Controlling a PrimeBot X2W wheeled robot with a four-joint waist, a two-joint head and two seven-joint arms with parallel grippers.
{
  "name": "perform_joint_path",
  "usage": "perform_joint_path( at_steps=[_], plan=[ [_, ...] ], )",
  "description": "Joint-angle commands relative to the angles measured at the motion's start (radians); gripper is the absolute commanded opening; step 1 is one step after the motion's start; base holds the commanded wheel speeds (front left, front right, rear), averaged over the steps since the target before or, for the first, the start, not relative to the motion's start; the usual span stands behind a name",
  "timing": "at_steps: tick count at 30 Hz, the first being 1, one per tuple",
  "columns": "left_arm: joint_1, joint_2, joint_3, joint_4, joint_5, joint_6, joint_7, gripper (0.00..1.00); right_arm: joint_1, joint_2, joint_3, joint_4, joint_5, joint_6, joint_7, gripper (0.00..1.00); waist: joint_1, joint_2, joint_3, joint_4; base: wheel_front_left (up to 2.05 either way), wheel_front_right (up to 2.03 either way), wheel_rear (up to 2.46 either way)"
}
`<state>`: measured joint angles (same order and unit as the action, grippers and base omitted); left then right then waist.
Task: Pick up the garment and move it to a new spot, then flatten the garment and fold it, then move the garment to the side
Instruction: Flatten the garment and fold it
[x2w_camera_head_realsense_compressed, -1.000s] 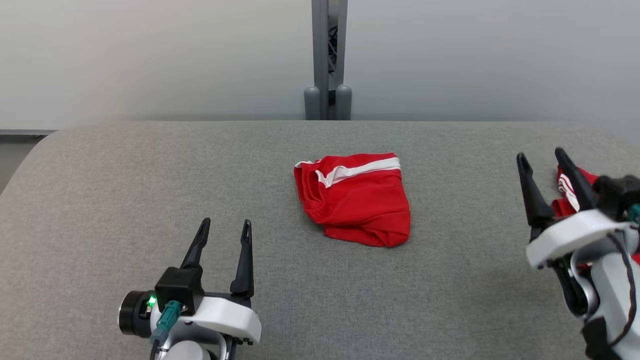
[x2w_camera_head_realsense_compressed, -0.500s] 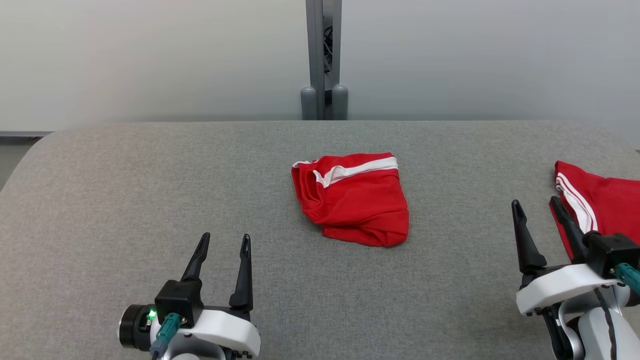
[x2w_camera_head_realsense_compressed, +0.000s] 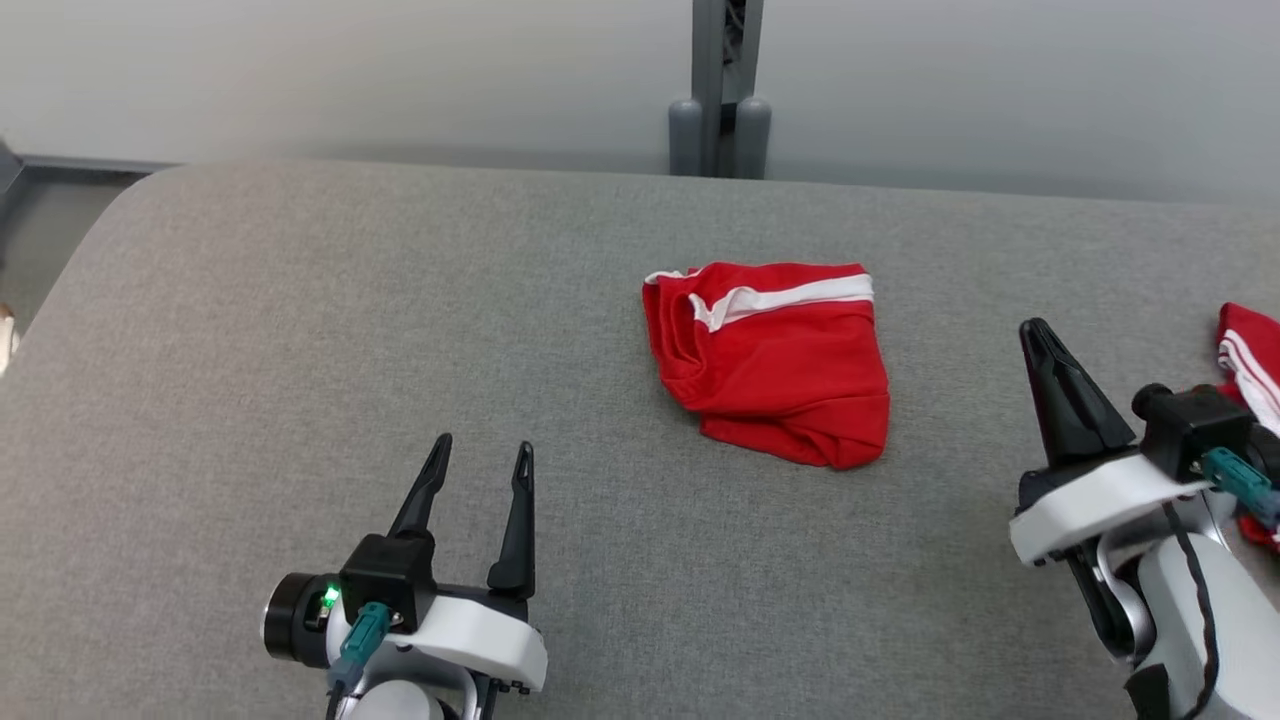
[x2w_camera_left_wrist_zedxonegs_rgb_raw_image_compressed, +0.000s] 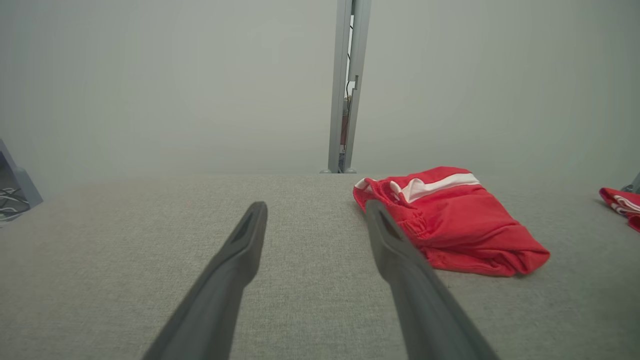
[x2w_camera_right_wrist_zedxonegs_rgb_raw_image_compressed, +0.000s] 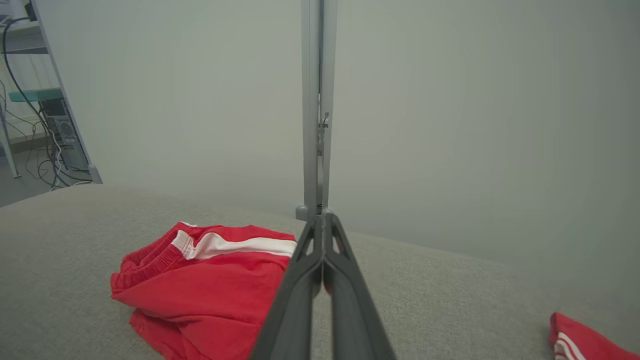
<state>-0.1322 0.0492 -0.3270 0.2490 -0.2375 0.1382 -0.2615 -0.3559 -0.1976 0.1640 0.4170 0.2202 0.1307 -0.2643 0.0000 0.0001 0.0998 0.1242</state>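
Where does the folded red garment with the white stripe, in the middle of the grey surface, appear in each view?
Head view: the red garment lies just right of centre.
Left wrist view: the red garment is right of centre, at mid height.
Right wrist view: the red garment is at the lower left.
Shared landmark: the grey post upright behind it.

Light even, soft, fairly bright. Thin shadow under red garment (x2w_camera_head_realsense_compressed: 775, 375), along its near edge. Head view sharp thru-out. Wrist views: fingers (x2w_camera_left_wrist_zedxonegs_rgb_raw_image_compressed: 235, 265) close-up blurred, wall (x2w_camera_left_wrist_zedxonegs_rgb_raw_image_compressed: 150, 100) behind garment hazy, w/ slight wide-angle bend twd pic edges.
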Motion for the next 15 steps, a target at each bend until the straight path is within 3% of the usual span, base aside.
perform_joint_path(
  at_steps=[1, 15],
  plan=[
    [-0.023, 0.004, -0.007, -0.004, -0.002, 0.005, -0.003, 1.00, -0.028, -0.017, 0.022, 0.023, 0.013, 0.000, -0.001, 0.00, 0.0000, -0.0001, 0.048, 0.041, 0.00, 0.00, 0.00],
    [-0.096, 0.003, -0.112, -0.036, -0.057, 0.053, -0.003, 1.00, -0.353, -0.122, 0.359, 0.352, 0.198, 0.000, -0.001, 0.00, 0.0000, -0.0001, 0.216, 0.203, 0.00, 0.00, 0.00]
  ],
)
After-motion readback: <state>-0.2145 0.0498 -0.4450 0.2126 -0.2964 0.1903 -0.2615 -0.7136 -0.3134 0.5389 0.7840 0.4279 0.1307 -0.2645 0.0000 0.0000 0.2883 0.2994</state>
